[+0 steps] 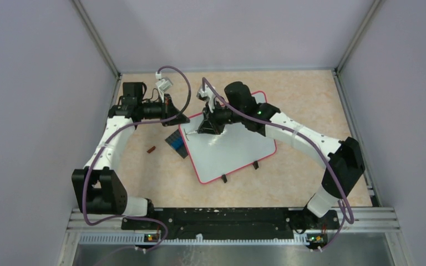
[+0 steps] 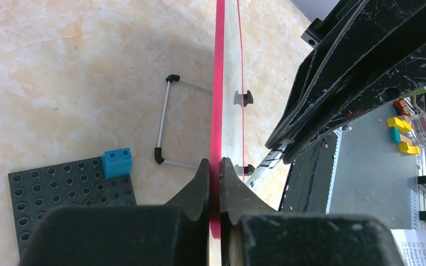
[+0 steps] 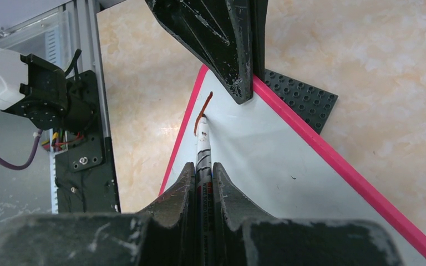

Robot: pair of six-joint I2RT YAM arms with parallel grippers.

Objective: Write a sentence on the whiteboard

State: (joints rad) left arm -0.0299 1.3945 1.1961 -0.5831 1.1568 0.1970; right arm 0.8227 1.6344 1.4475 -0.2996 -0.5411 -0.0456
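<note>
Clamped with the left jaws: the red rim of the whiteboard [image 1: 238, 149], mid-surface, on its left side. Pinched in the right jaws: a marker [image 3: 204, 149], tip at the far left corner by 1 short red-brown stroke [image 3: 202, 113]. Could skid off the rim if pushed left, or twist the board under hard pressure. Beige marbled surface [image 1: 310, 100]; studded plate [image 1: 176, 145] just left; lilac walls [image 1: 33, 83].
</note>
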